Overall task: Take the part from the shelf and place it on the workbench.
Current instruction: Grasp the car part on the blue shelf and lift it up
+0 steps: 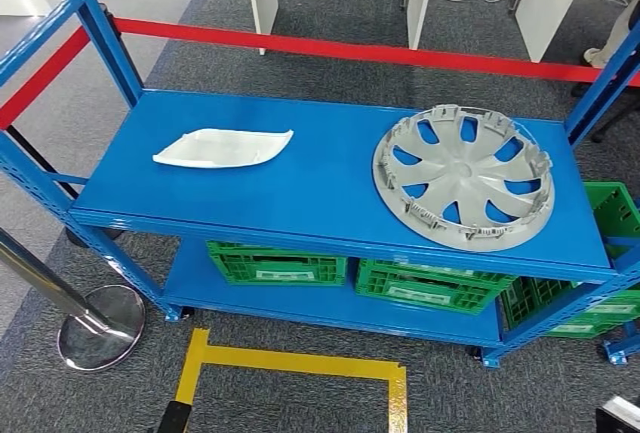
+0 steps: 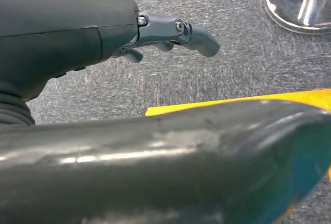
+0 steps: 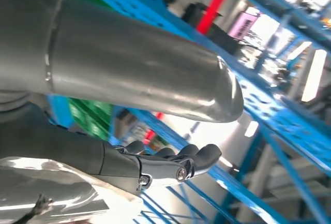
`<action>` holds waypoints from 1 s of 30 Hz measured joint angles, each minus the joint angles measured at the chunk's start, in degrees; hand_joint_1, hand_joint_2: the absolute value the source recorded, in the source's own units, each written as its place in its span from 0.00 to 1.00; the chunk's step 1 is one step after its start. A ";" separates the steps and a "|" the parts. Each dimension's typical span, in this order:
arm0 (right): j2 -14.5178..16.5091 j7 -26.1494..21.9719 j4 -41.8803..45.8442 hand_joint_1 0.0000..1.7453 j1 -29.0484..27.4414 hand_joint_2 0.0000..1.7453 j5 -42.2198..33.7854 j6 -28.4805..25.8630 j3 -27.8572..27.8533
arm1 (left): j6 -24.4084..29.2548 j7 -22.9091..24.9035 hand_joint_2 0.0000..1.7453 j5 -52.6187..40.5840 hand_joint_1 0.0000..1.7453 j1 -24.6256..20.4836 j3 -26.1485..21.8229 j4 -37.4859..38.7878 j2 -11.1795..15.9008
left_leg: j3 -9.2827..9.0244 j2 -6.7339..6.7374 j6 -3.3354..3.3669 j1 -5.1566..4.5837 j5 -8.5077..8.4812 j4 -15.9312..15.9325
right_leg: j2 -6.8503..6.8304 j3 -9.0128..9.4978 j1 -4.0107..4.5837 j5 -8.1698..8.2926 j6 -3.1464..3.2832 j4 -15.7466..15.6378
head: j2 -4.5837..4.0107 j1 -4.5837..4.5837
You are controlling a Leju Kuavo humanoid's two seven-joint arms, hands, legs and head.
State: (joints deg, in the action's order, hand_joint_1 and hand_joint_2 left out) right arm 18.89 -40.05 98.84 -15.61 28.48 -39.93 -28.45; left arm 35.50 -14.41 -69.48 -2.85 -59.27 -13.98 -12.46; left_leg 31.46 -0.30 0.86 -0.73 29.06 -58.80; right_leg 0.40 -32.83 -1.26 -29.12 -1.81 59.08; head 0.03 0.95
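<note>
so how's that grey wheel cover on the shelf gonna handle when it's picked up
The grey wheel cover looks like thin moulded plastic with open spokes, so probably light and slightly flexible. It lies flat on the blue shelf, so rolling seems unlikely. Its rim clips might snap if squeezed.

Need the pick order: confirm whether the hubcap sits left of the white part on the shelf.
No, the hubcap lies at the right end of the shelf, with the white part to its left.
</note>
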 joint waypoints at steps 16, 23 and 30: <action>-4.03 3.50 -5.82 0.00 3.05 0.00 3.78 1.18 9.93 | -4.45 -8.88 0.00 5.34 0.00 -0.80 -3.15 0.13 -0.02 | -0.02 0.00 0.00 0.01 0.00 0.00 | -0.01 0.03 0.01 0.00 0.00 0.00 | 0.00 0.00; -7.66 5.68 -9.30 0.00 4.64 0.00 3.45 1.57 12.95 | -5.98 -9.25 0.00 5.37 0.00 -0.89 -3.91 0.13 0.13 | -0.02 -0.02 0.00 0.01 0.00 -0.01 | -0.04 0.02 0.02 0.01 0.00 0.00 | -0.01 0.02; -10.95 10.60 -11.85 0.00 6.23 0.00 6.53 2.92 16.94 | -6.98 -9.28 0.00 4.59 0.00 -1.11 -3.97 0.20 0.17 | -0.02 -0.01 -0.01 0.02 -0.01 -0.01 | -0.02 0.02 0.02 0.01 0.00 0.00 | 0.00 0.01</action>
State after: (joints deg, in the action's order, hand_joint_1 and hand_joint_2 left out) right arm 7.94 -29.45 86.99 -9.38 35.01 -37.02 -11.52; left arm 28.51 -23.69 -64.89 -3.96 -63.23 -13.78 -12.29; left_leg 31.44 -0.31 0.85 -0.71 29.05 -58.80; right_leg 0.38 -32.81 -1.24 -29.12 -1.81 59.08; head 0.03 0.96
